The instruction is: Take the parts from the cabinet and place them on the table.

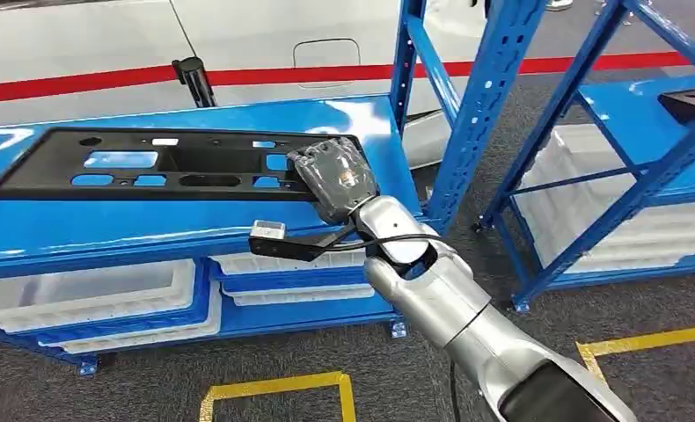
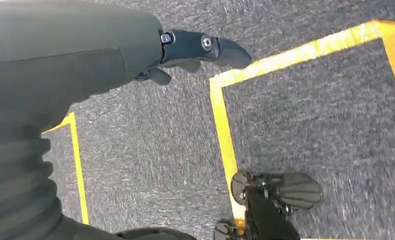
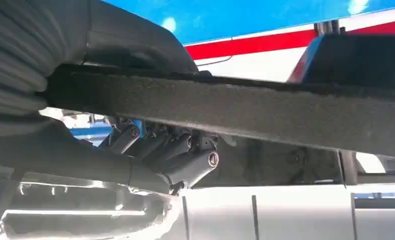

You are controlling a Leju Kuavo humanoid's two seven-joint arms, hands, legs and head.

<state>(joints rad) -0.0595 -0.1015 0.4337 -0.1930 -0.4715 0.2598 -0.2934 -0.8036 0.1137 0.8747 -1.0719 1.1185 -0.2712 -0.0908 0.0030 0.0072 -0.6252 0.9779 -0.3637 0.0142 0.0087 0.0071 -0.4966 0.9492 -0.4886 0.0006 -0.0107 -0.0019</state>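
A long black plastic part point(image 1: 212, 163) with several cut-outs is held up above the blue cabinet shelf point(image 1: 106, 224). My right hand point(image 1: 333, 180) grips the part's right end. In the right wrist view the part's dark edge point(image 3: 265, 112) runs between the thumb on one side and the curled fingers point(image 3: 185, 162) on the other. My left hand point(image 2: 200, 50) hangs over the grey floor, fingers loosely apart and holding nothing.
White bins point(image 1: 89, 294) sit on the lower shelf under the part. A blue upright point(image 1: 480, 105) stands just right of my arm. A second blue rack point(image 1: 643, 114) beyond it holds white bins point(image 1: 590, 202) and a dark part point(image 1: 691, 101). Yellow tape point(image 1: 274, 387) marks the floor.
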